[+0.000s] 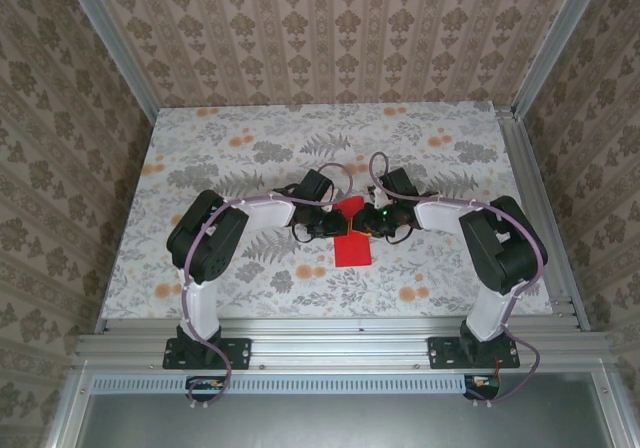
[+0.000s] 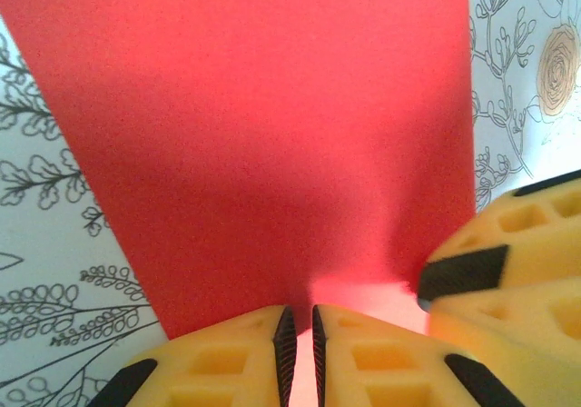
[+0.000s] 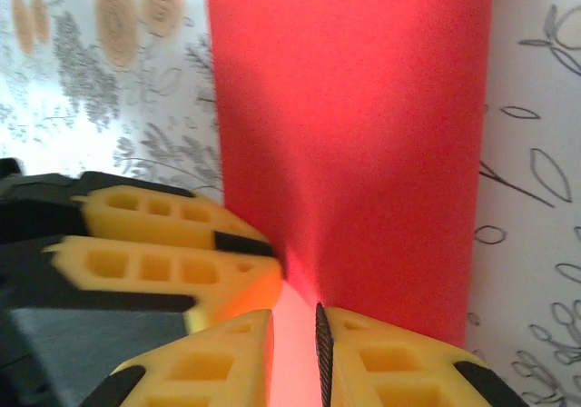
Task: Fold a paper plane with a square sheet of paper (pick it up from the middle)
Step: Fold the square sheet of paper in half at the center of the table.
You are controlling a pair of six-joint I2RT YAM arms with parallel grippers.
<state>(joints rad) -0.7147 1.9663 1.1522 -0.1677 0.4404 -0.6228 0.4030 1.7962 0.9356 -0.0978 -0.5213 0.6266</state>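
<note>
The square sheet of paper (image 1: pixel 352 248), bright red, sits about the middle of the bench (image 1: pixel 250 138), a little toward its near edge. Its nearer part lies flat on the flowered top, and its farther part is drawn up between the two arms. The left gripper (image 1: pixel 338 223) reaches in from the bench's left side. In the left wrist view its yellow fingers (image 2: pixel 227 362) are almost together, with only a thin slit between the black pads, and the red paper is pinched in that slit. The right gripper (image 1: pixel 366 223) comes in from the bench's right side and meets it head-on. Its fingers (image 3: pixel 390 362) are also drawn in on the sheet, though with a slightly wider gap, and paper fills that gap. The two grippers are just beside each other on the same raised stretch of paper.
</note>
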